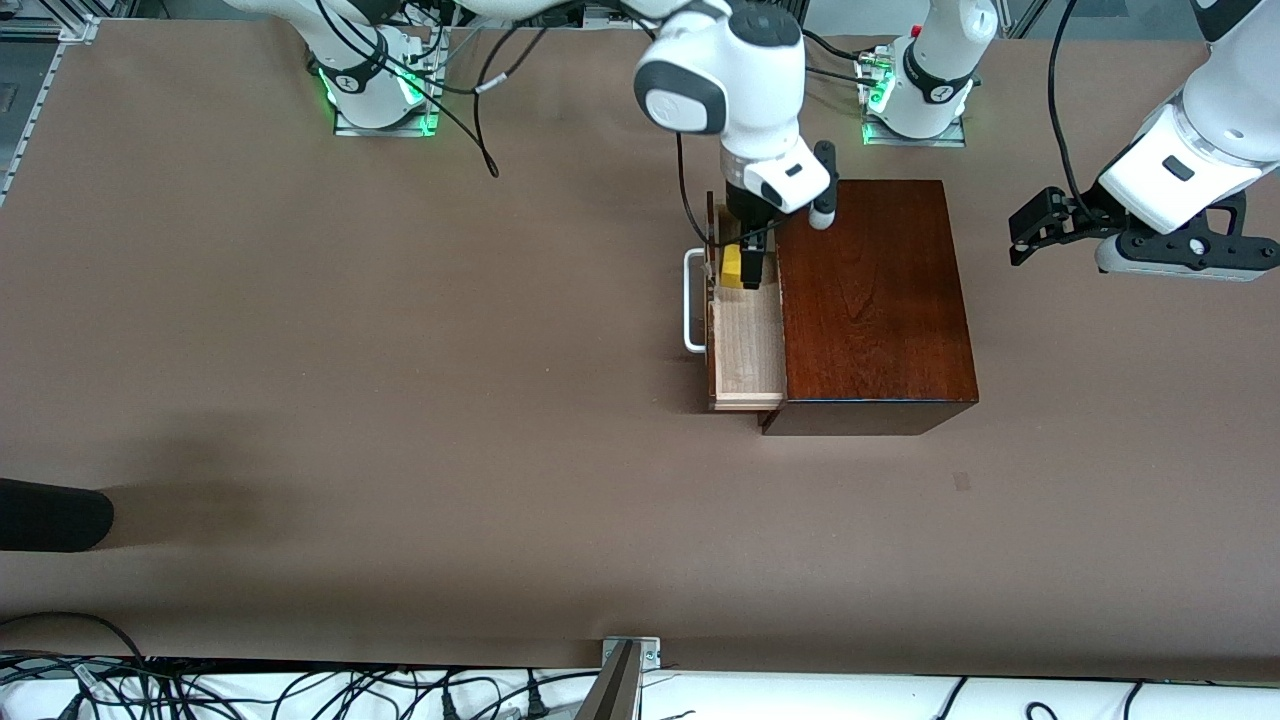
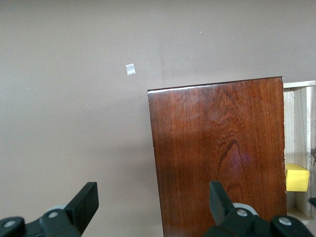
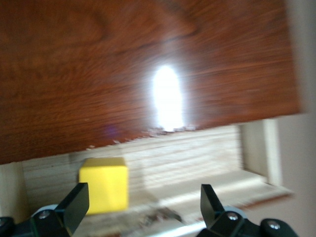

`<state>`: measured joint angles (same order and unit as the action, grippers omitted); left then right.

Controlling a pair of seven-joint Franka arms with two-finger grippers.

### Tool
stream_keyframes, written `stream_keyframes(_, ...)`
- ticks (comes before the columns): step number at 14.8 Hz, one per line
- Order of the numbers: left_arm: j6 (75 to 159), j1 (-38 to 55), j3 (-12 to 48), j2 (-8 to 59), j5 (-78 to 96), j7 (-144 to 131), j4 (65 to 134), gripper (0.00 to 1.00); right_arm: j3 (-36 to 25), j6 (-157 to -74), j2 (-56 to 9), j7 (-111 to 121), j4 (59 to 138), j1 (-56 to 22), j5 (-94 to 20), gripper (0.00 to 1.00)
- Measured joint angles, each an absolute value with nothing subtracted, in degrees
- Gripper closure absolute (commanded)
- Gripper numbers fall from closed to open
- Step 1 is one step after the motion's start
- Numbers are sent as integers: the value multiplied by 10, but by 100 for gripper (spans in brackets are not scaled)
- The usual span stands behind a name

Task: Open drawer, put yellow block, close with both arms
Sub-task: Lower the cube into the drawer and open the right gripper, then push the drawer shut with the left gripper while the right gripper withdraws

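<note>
The dark mahogany box (image 1: pixel 875 300) stands mid-table, and its pale wood drawer (image 1: pixel 745 350) is pulled out toward the right arm's end, white handle (image 1: pixel 692 300) outermost. The yellow block (image 1: pixel 732 266) (image 3: pixel 103 184) lies on the drawer floor at the end farther from the front camera. My right gripper (image 1: pixel 746 268) (image 3: pixel 143 207) hangs open just over the drawer, the block close by one finger and not gripped. My left gripper (image 1: pixel 1022 240) (image 2: pixel 153 202) waits open in the air past the box's closed end, holding nothing; its view shows the box top (image 2: pixel 217 153) and the block (image 2: pixel 296 177).
A dark rounded object (image 1: pixel 50 515) juts in at the right arm's end of the table, nearer the front camera. A small tape mark (image 1: pixel 961 481) (image 2: pixel 130 69) lies on the brown tabletop near the box. Cables trail along the table's edges.
</note>
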<state>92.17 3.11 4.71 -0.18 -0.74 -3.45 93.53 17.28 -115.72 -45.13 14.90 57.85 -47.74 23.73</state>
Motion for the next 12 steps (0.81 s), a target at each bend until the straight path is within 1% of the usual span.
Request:
stream_keyframes(2, 901, 32, 47, -2, -7, -34, 934, 0, 171, -1139, -416, 149, 576, -457, 231, 0)
stream_keyframes(4, 892, 32, 47, -2, -7, -34, 932, 0, 170, -1105, -389, 149, 576, -429, 226, 0)
stream_keyframes(7, 865, 34, 56, -2, 11, -33, 929, 0, 168, -1090, -359, 150, 576, -370, 205, 0)
stream_keyframes(10, 832, 44, 91, 1, 21, -7, 929, 0, 164, -1096, -342, 151, 576, -290, 138, 0)
stream_keyframes(12, 825, 53, 119, 5, 21, 81, 929, 0, 157, -1095, -329, 156, 578, -238, 90, 0)
